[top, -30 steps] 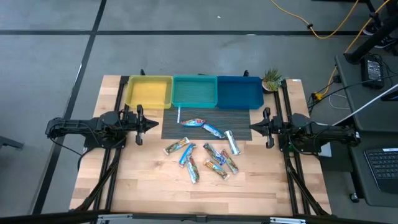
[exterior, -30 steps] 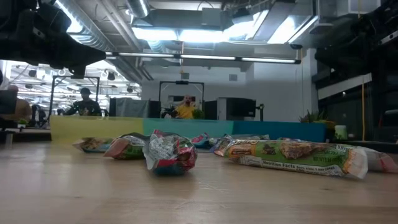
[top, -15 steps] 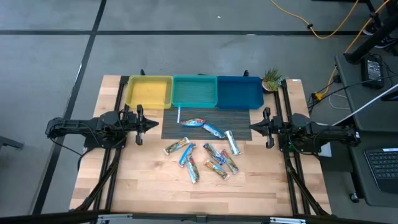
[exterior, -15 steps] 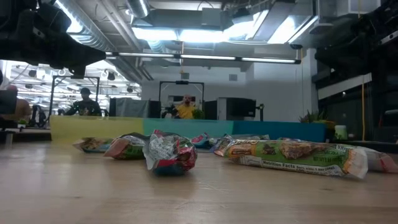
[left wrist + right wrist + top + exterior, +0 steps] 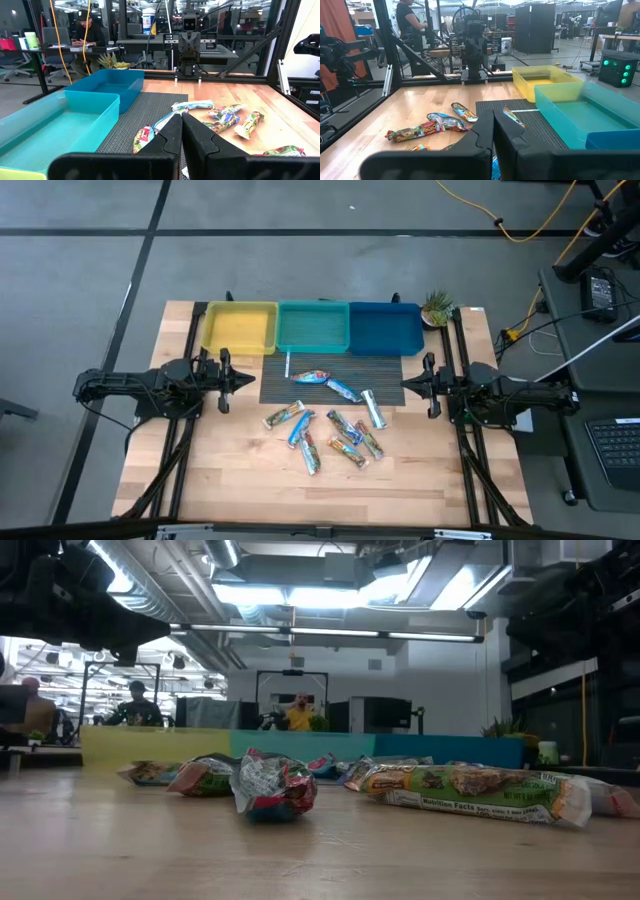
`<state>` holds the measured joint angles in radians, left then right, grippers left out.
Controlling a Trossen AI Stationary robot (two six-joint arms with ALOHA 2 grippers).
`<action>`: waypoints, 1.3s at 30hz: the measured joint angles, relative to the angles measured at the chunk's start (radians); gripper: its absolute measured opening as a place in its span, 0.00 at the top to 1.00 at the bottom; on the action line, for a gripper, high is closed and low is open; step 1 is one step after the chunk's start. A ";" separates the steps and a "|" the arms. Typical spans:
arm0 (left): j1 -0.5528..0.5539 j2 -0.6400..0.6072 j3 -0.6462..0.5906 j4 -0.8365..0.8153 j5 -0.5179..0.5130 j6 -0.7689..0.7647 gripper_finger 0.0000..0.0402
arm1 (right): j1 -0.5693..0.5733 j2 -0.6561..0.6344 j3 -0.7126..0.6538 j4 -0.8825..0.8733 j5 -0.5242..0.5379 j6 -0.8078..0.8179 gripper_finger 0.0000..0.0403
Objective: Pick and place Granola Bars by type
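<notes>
Several granola bars [image 5: 330, 425] in blue, silver and tan wrappers lie loose on the wooden table and on the dark mat's near edge [image 5: 330, 388]; they show also in the low view [image 5: 272, 785]. My left gripper [image 5: 250, 380] is shut and empty at the table's left, its fingertips together in its wrist view [image 5: 181, 117]. My right gripper [image 5: 405, 386] is shut and empty at the table's right, as its wrist view shows [image 5: 493, 115]. Both hover apart from the bars.
A yellow bin [image 5: 240, 328], a teal bin [image 5: 312, 328] and a blue bin [image 5: 385, 330] stand in a row at the far edge. A small plant [image 5: 437, 308] stands at the far right. A white strip [image 5: 287, 366] lies on the mat. People sit beyond the table.
</notes>
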<state>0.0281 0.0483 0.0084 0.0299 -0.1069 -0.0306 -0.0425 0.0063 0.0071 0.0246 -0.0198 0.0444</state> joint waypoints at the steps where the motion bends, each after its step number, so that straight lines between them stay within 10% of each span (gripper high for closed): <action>1: 0.000 0.000 0.000 0.000 0.000 0.000 0.99 | 0.000 0.000 0.000 0.000 0.000 0.000 0.97; 16: 0.000 0.000 0.000 0.041 -0.005 -0.054 0.99 | 0.000 0.000 0.000 0.001 0.000 0.034 0.97; 27: 0.000 0.001 0.028 0.354 -0.217 -0.266 0.99 | 0.000 0.000 0.000 0.078 0.083 0.192 0.97; 39: 0.000 0.452 0.560 0.010 -0.292 -0.368 0.99 | 0.000 0.208 0.438 -0.318 0.151 0.132 0.97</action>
<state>0.0281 0.5007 0.5686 0.0397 -0.3989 -0.3984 -0.0429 0.2140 0.4447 -0.2934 0.1313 0.1761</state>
